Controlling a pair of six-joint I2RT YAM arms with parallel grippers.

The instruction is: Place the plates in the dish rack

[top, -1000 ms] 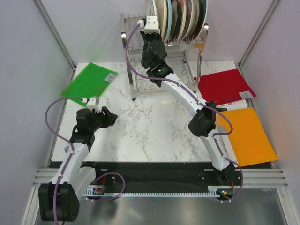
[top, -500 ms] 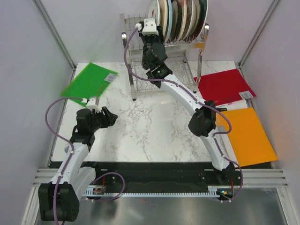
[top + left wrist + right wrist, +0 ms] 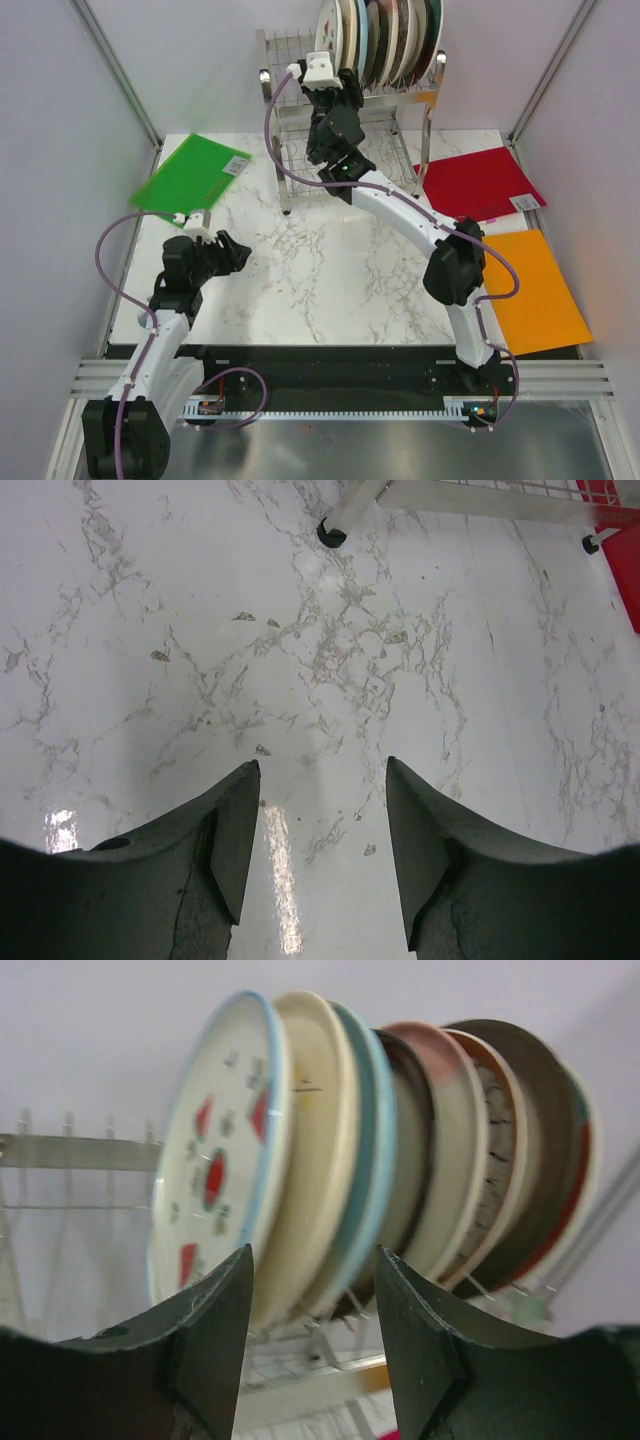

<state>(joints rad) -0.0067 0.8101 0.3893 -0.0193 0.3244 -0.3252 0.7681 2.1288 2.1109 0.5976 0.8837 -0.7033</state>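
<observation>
Several plates [image 3: 385, 40] stand on edge in the top tier of the chrome dish rack [image 3: 290, 120] at the back of the table. In the right wrist view the leftmost is a white plate with watermelon slices [image 3: 210, 1160], then a cream plate [image 3: 315, 1140] and further ones. My right gripper [image 3: 345, 85] [image 3: 312, 1290] is open, just in front of the plates, holding nothing. My left gripper [image 3: 237, 250] [image 3: 322, 800] is open low over the bare marble at the left, with nothing between its fingers.
A green mat [image 3: 190, 172] lies at the back left, a red mat [image 3: 478, 183] right of the rack, an orange mat [image 3: 532, 288] at the right edge. Rack feet [image 3: 330, 532] show ahead of my left gripper. White walls enclose the table.
My right gripper has opened, letting go of the watermelon plate in the rack, and drawn back slightly from it. The right arm's elbow has shifted right. The left arm has barely moved.
</observation>
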